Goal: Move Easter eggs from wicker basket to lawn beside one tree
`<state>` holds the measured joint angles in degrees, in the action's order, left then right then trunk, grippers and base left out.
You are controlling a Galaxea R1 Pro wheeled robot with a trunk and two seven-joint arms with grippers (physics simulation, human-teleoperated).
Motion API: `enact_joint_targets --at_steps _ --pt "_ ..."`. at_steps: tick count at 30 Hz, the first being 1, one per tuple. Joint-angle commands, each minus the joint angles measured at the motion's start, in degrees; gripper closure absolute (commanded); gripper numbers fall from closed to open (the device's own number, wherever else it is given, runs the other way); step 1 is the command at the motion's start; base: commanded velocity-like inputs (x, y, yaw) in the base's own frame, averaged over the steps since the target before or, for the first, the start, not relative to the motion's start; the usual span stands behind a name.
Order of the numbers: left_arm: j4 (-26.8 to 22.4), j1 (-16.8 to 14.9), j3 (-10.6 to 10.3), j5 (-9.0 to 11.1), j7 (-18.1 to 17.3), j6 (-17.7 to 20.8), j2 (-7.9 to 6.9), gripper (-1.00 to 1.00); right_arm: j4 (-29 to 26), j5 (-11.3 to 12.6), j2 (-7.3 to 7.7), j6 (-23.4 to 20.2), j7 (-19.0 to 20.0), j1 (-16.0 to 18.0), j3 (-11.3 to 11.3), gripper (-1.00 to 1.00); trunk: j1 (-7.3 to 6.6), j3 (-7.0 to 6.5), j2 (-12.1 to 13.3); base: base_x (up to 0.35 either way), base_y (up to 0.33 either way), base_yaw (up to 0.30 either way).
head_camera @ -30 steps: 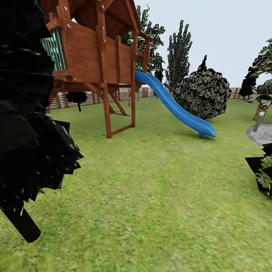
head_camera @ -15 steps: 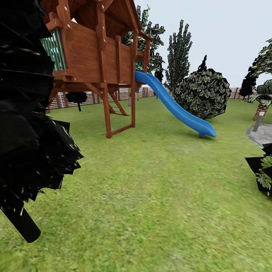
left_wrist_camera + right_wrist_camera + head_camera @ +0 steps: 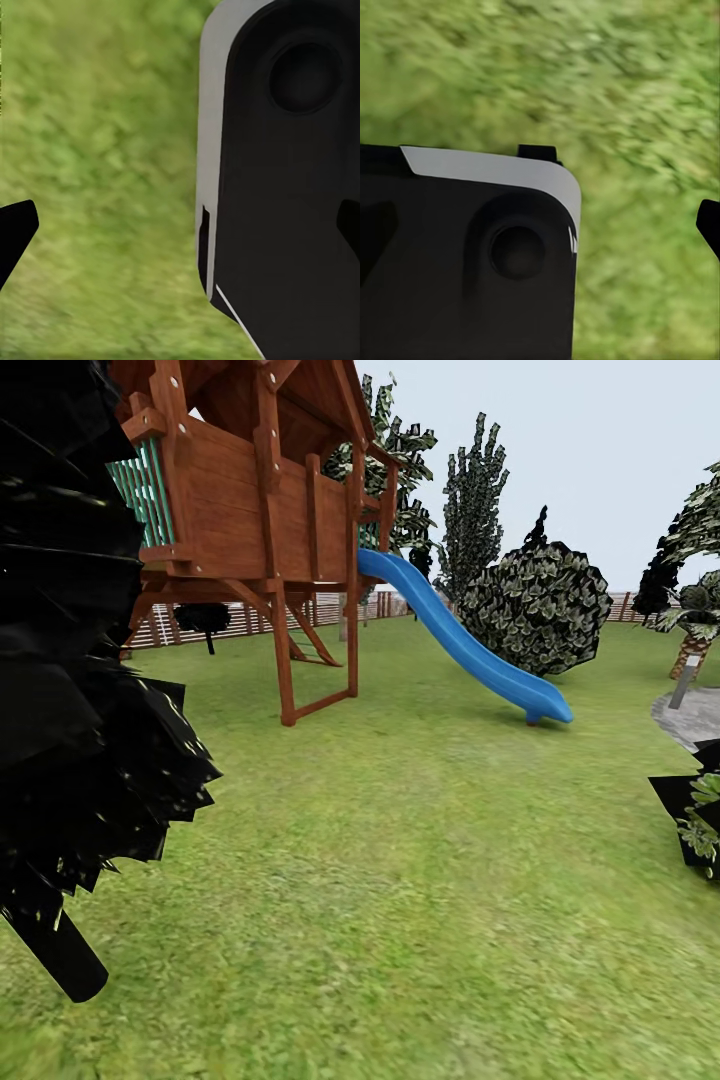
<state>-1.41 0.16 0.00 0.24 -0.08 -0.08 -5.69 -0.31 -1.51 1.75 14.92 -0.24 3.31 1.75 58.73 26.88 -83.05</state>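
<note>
Seen from the head camera, a broad green lawn (image 3: 420,880) stretches ahead. At the near left stands a dark tree (image 3: 70,660) with black foliage and a thin black trunk leaning into the grass. Behind it rises a wooden play tower (image 3: 250,510) on posts, with a blue slide (image 3: 460,645) running down to the grass. Beside the slide's foot sits a round leafy bush (image 3: 535,610). Taller trees and a slatted fence (image 3: 230,620) line the back. At the far right are a short palm (image 3: 695,630) and the edge of a grey paved patch (image 3: 690,715).

The left wrist camera looks down on blurred grass beside a large black-and-grey robot part (image 3: 281,180); a dark fingertip (image 3: 15,236) of the left hand pokes in at the frame's edge. The right wrist camera shows grass past a similar dark body (image 3: 465,262), with one fingertip (image 3: 709,225) of the right hand at the edge. Whether either hand is open or closed cannot be told.
</note>
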Motion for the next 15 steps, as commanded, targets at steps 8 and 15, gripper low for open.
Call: enact_joint_targets --at_steps 8,15 --pt "-2.12 -0.08 0.01 0.11 -0.01 -0.56 0.19 -1.0 0.38 -0.16 -0.22 -0.03 0.05 0.03 0.19 -1.0 0.0 0.05 -0.03 0.0 0.0 0.0" --pt "-4.74 -0.15 0.03 0.27 -0.16 -0.62 2.12 -1.0 0.08 -0.29 0.02 -0.07 0.06 0.03 0.22 -1.0 0.0 0.05 -0.03 0.0 0.0 0.0"
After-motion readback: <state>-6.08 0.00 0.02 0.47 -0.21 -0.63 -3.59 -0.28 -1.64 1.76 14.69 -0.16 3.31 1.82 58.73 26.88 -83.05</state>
